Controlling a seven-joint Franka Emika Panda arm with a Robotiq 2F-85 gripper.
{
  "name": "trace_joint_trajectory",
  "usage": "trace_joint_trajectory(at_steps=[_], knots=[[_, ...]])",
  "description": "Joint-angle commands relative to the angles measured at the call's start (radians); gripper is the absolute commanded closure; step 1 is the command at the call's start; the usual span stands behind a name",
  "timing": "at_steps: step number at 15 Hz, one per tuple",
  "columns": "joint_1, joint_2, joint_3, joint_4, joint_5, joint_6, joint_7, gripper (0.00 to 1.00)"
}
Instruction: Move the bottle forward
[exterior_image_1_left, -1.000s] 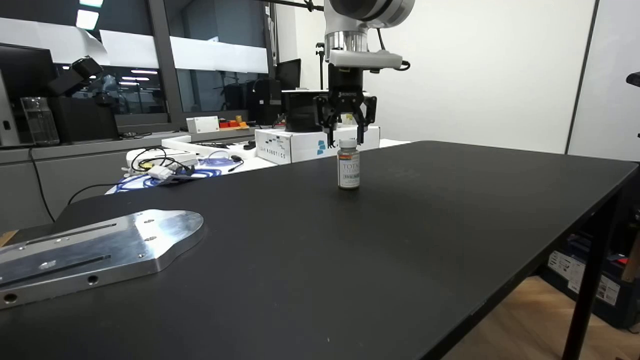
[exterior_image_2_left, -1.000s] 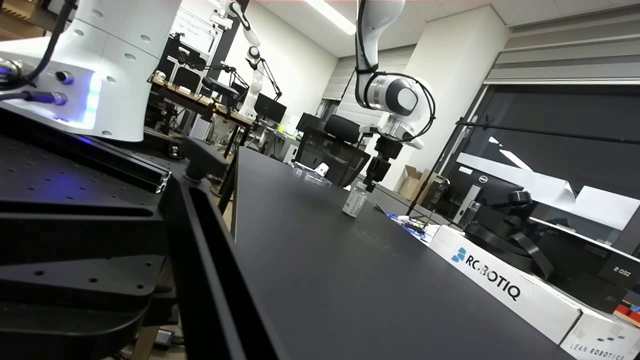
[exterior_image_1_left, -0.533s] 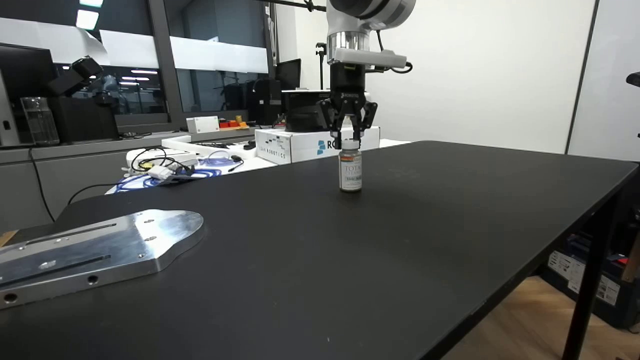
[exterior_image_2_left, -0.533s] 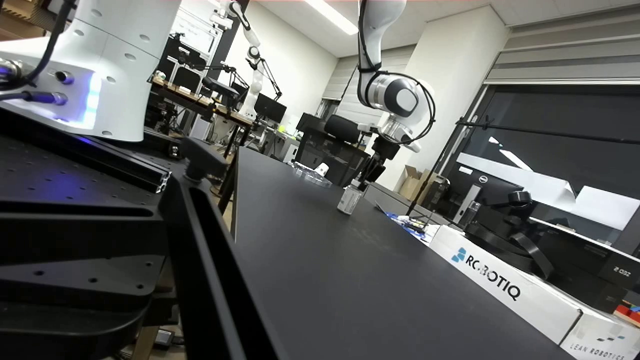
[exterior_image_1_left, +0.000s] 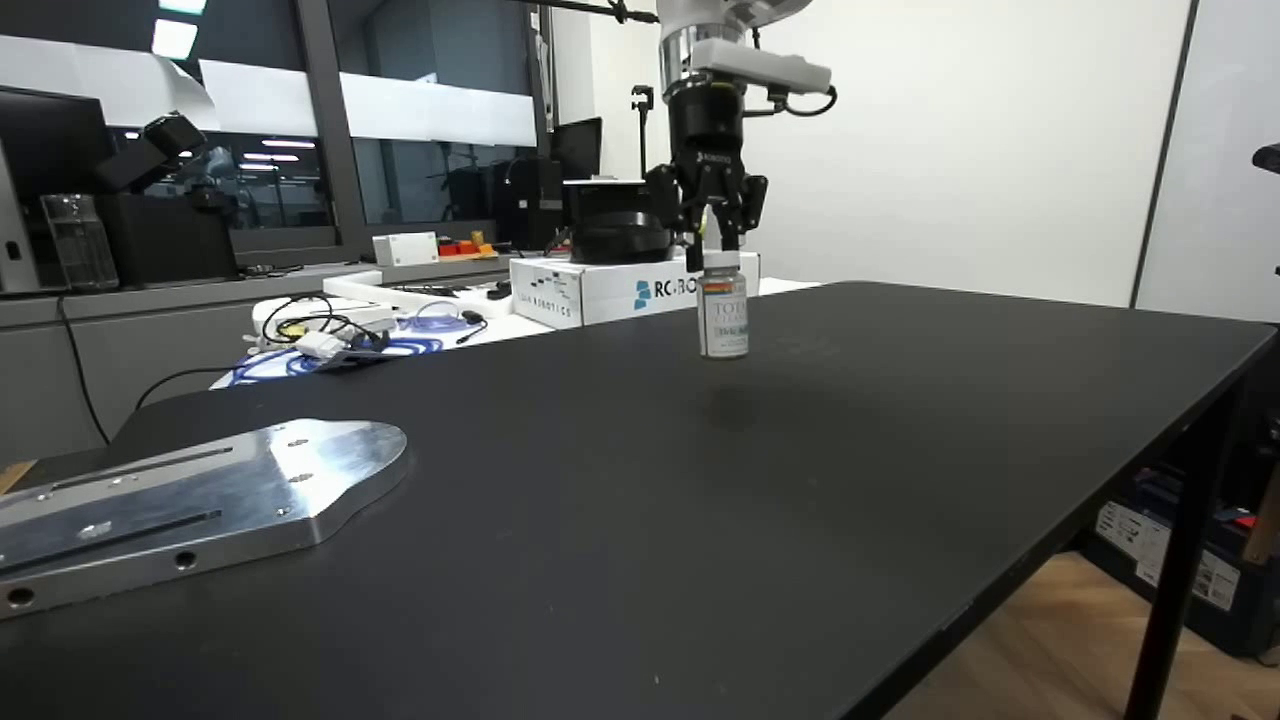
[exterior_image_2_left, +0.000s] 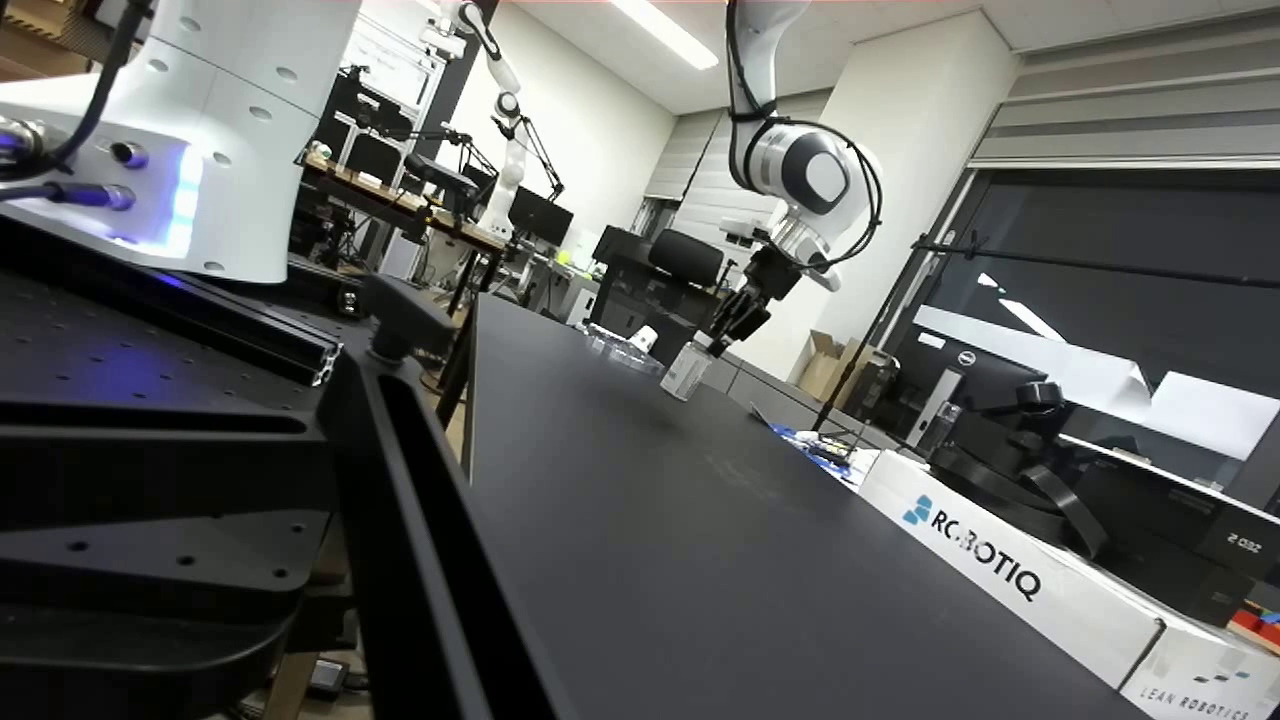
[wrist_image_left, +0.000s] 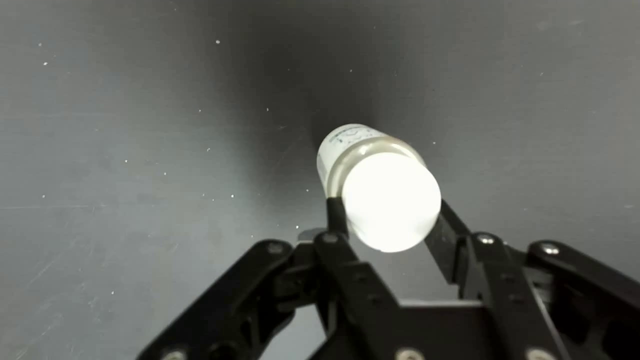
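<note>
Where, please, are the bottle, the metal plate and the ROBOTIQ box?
Bottle (exterior_image_1_left: 724, 314), in an exterior view: the label.
Metal plate (exterior_image_1_left: 205, 488), in an exterior view: top face.
ROBOTIQ box (exterior_image_2_left: 1010, 568), in an exterior view: long side.

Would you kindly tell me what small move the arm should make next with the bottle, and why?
I would probably ease the bottle forward a little at this height. In the wrist view the claw appears closed on its white cap, and in an exterior view the bottle hangs above the black table, its shadow apart below, so it should travel without dragging.
</note>
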Motion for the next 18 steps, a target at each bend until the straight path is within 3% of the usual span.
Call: trace_joint_trajectory(at_steps=[1, 6, 11, 15, 18], knots=[[-0.006, -0.140, 0.009, -0.070, -0.026, -0.062, -0.061, 0.81], [-0.017, -0.357, 0.022, -0.235, -0.041, -0.090, -0.188, 0.81], [-0.023, -0.567, 0.025, -0.477, -0.069, -0.098, -0.358, 0.81], [-0.041, -0.651, 0.009, -0.626, -0.113, -0.077, -0.427, 0.81], [-0.065, -0.666, -0.005, -0.709, -0.160, 0.004, -0.436, 0.81]])
